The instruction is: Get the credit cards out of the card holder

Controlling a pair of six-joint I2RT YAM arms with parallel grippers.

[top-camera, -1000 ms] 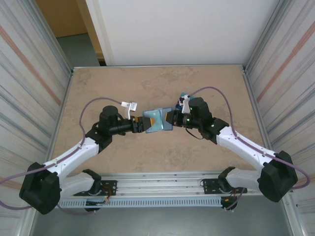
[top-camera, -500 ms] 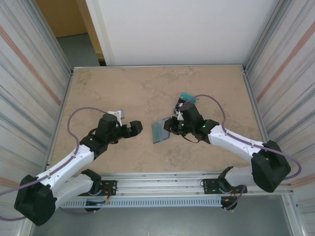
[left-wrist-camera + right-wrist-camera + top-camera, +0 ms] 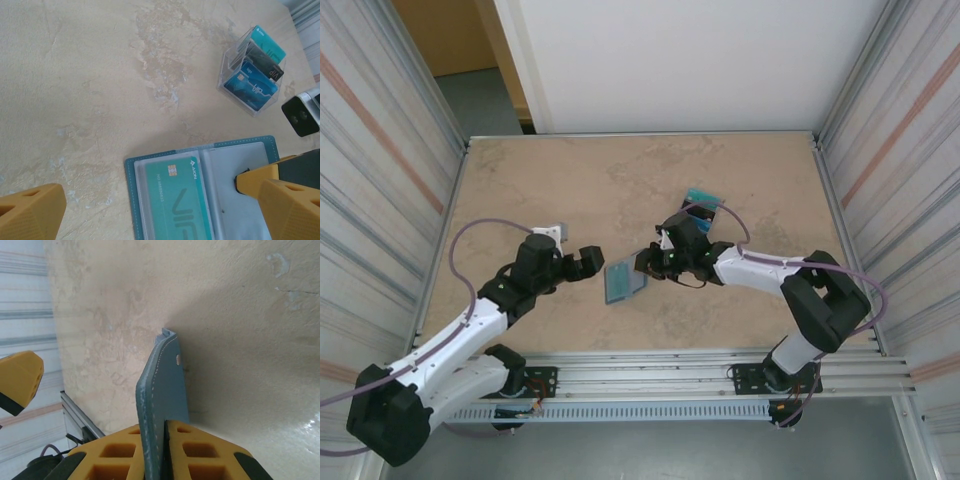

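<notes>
Top view, from above and behind two arms on a mottled beige table (image 3: pixel 520 180); the left gripper (image 3: pixel 588 258) sits just left of centre, jaws spread wide with nothing between them; the card holder (image 3: pixel 623 281) lies just beside it at about four o'clock, opened out, its long axis running eight to two o'clock; the right gripper (image 3: pixel 648 262) is clamped on the holder's two o'clock end; a clear stand (image 3: pixel 703 198) sits at one o'clock from the holder, apart from it.

Left wrist view; the card holder (image 3: pixel 227 205) spreads across six o'clock with its pale lining facing the camera, long axis nine to three o'clock; a teal card (image 3: pixel 172 200) sits in the clear sleeve of the nine o'clock panel, its own long axis roughly eleven to five o'clock; a yellow finger (image 3: pixel 255 181) of the right gripper presses on the three o'clock panel; the stand (image 3: pixel 252 70), at two o'clock, carries credit cards (image 3: pixel 250 87) in teal, black and blue.

Right wrist view; the card holder (image 3: pixel 162 390) is seen edge-on, rising toward twelve o'clock from between yellow fingers (image 3: pixel 205 450) pinched tight on it; a finger of the left gripper (image 3: pixel 17 377) shows at nine o'clock; whether the holder's far edge touches the table cannot be told.

Judging from this, the panel with the teal card is the unheld end and the left gripper is nearer it; pulling that card out likely means gripping its exposed edge and drawing along its long axis.
</notes>
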